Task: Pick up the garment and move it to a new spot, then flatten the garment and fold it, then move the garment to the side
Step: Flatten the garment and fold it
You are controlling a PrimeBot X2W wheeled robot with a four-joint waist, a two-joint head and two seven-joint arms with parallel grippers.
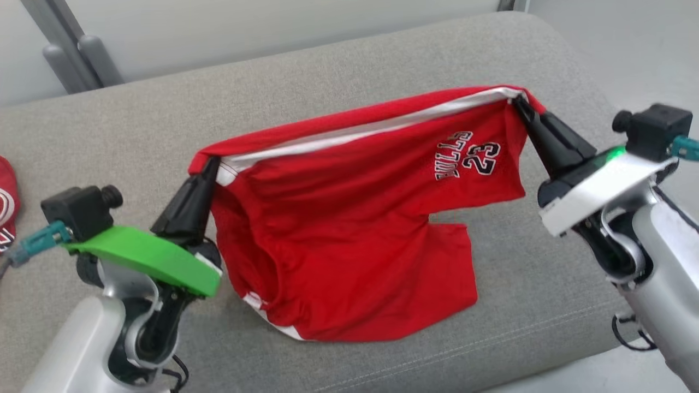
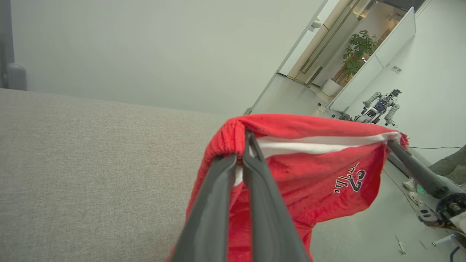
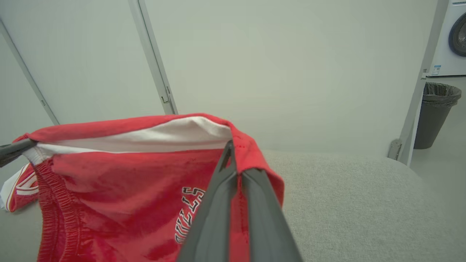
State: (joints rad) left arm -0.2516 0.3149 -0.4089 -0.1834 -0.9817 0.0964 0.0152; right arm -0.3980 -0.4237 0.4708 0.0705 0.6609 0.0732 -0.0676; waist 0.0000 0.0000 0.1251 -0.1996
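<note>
- Two corners of the red Bulls shorts (image 1: 338, 218) are held pinched above the grey couch seat (image 1: 109, 136).
- Left gripper (image 1: 210, 164): fingers clamped tight on one corner.
- Right gripper (image 1: 519, 103): fingers clamped tight on the other.

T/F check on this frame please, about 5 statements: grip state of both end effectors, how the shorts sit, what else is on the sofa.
1. The left end effector and right end effector are both shut on the red shorts. True.
2. The shorts lie flat on the sofa. False: one edge is held up, stretched between the two end effectors, and the rest hangs down to the cushion.
3. The print includes the number 23. True.
4. The print sits by the left end effector. False: it is near the right one.
5. Another red item lies at the sofa's left edge in the head view. True.
</note>
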